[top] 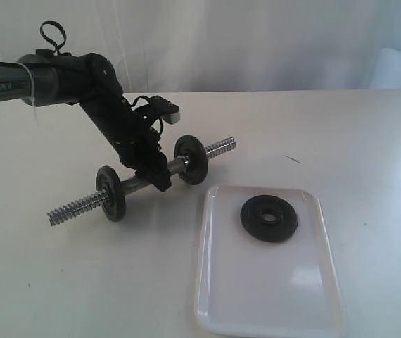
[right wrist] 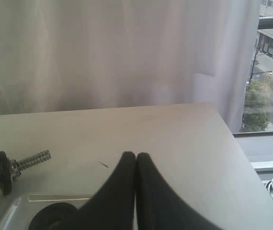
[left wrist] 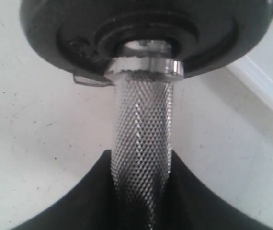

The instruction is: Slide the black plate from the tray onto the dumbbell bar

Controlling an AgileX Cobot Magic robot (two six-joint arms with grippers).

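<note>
Clamping the dumbbell bar point(top: 81, 205), the left pincer point(top: 160, 174) may let it swivel under load. The right pincer point(right wrist: 136, 159) is pressed together.

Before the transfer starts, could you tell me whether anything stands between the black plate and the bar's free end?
Nothing visible does. The black plate lies alone on the tray, and the nearer threaded end of the dumbbell bar is bare; the left claw grips mid-bar.
</note>
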